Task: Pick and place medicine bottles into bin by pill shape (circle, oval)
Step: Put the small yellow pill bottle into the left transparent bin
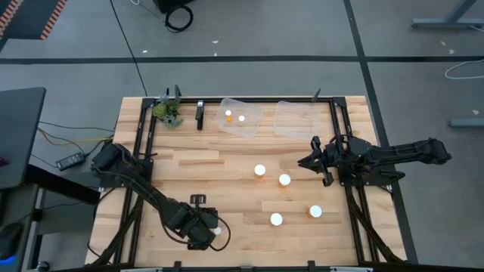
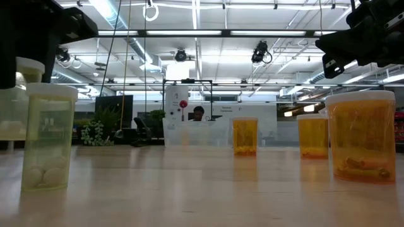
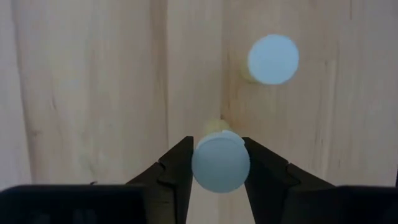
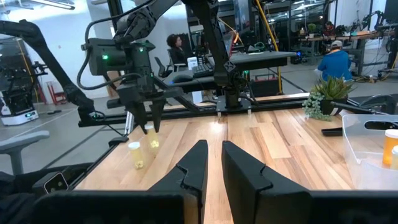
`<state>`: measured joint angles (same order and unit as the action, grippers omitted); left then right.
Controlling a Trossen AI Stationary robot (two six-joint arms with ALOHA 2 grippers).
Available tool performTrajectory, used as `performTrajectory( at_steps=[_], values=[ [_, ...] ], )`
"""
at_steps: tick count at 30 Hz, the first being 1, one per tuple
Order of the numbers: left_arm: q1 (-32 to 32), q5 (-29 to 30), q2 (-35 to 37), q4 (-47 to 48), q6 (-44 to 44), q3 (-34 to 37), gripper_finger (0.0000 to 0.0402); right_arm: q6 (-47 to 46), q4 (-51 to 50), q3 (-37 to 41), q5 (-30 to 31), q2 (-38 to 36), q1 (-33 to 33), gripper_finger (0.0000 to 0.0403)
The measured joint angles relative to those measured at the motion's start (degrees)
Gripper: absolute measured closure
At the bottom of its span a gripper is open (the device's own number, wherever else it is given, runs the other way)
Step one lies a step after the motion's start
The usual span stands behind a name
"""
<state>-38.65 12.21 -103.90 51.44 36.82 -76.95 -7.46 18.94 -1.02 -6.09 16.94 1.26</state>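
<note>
Left gripper of mine is clamped on a white-capped bottle, raised just beside a second bottle standing on the table. Right of that, I see four bottles standing mid-table, two more inside the bin beyond. Right gripper hovers slightly open, empty.

A grey concrete floor crossed by dark seams surrounds the wooden table, with black cables coiled on it beyond the far edge. Across the room, long ceiling strip lights glow over desks, a seated person, and leafy plants.
</note>
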Motion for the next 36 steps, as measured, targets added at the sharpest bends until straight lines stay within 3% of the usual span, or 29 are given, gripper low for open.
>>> performTrajectory(
  at_steps=[12,36],
  values=[
    [4.8,0.0,1.5,0.5,-10.6,0.0,0.0276,0.0,0.0,0.0,0.0,0.0,0.0,0.0349],
    [20.4,0.1,1.4,-2.9,-37.9,0.0,0.0276,0.0,0.0,0.0,0.0,0.0,0.0,0.0349]
  ],
)
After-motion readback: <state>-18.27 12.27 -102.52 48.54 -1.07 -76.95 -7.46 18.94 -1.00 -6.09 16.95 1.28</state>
